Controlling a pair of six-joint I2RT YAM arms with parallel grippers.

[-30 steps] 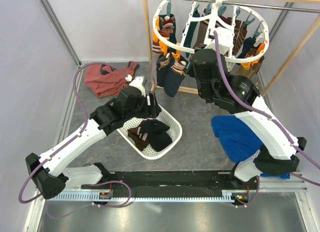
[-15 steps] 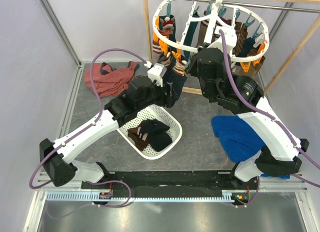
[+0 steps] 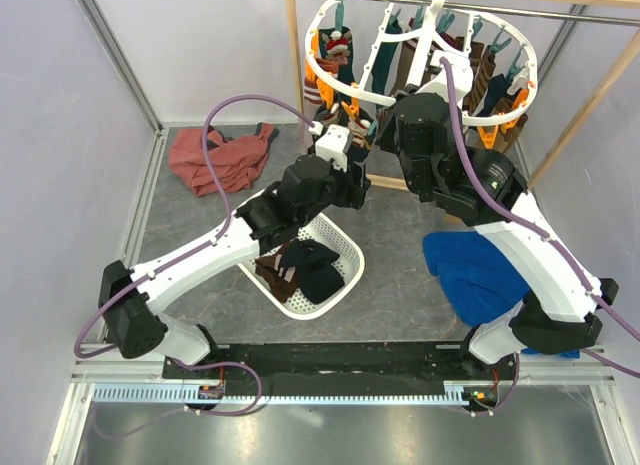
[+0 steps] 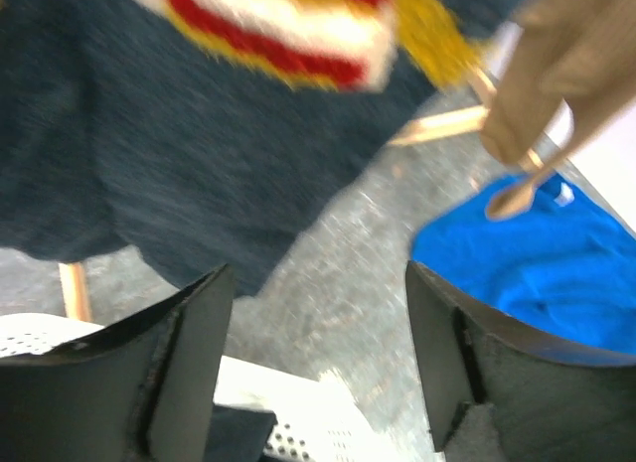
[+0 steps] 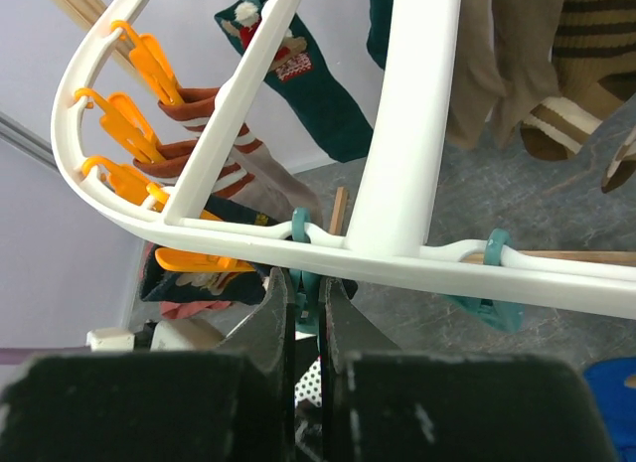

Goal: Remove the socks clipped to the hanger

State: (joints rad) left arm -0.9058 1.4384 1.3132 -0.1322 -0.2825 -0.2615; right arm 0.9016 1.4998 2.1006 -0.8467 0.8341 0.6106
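- Grey table (image 3: 395,240) carried everything below the rail; both arms were raised toward its far side.
- Wooden rail frame (image 3: 293,55) stood at the far edge, with the hanger (image 3: 430,30) suspended from it.
- The hanger's white ring and spokes (image 5: 407,114) filled the right wrist view; orange clips (image 5: 134,50) lined the rim on the left.
- Blue cloth (image 3: 475,275) lay on the table beneath the right arm, also seen in the left wrist view (image 4: 537,263).
- White perforated basket (image 3: 350,257) sat under the left arm, with a few dark socks (image 3: 305,270) inside.
- Rust-red garment (image 3: 215,160) lay at far left, well apart from the basket.
- Many socks were clipped round the ring: teal (image 5: 318,94), brown-cream striped (image 5: 596,25).
- A navy sock (image 4: 149,154) with a red-white cuff hung just ahead of the left gripper (image 4: 316,283); fingers spread wide, nothing between them.
- Right gripper (image 5: 306,295) sat directly under the rim, fingers pressed nearly together, pinching a teal clip (image 5: 304,273).
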